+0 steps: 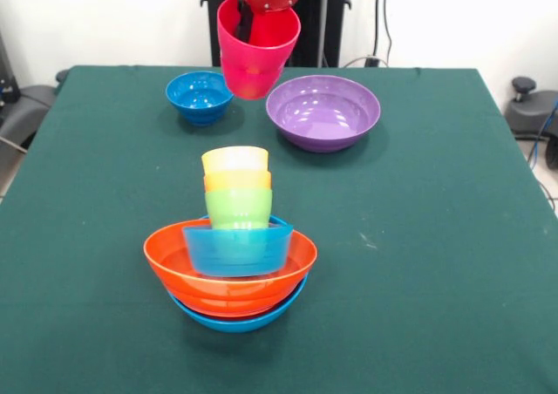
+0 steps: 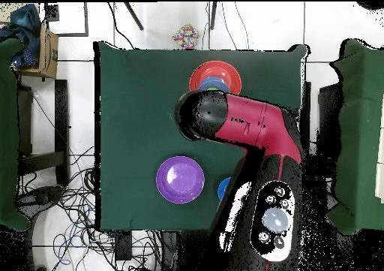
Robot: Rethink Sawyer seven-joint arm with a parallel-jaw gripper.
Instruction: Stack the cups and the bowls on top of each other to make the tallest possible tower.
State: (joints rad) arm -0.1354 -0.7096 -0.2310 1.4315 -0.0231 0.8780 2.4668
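Observation:
My gripper (image 1: 247, 21) hangs over the middle of the table, shut on the rim of the magenta-pink cup (image 1: 255, 58). One dark finger reaches inside the cup, which is tilted and held in the air above the table. The tower (image 1: 234, 237) stands near the front. Its base is a light-blue bowl (image 1: 235, 321), with an orange bowl (image 1: 166, 259) and a small light-blue bowl (image 1: 237, 250) nested in it. A green cup (image 1: 238, 207), an orange cup (image 1: 237, 180) and a yellow cup (image 1: 234, 159) rise on top. In the overhead view the arm (image 2: 240, 124) hides the gripper and part of the tower (image 2: 215, 76).
A small dark-blue bowl (image 1: 200, 96) sits on the green table (image 1: 418, 237) just left of the hanging cup. A large purple bowl (image 1: 323, 111) (image 2: 180, 179) sits to its right. The dark-blue bowl (image 2: 223, 188) is half hidden by the arm from above.

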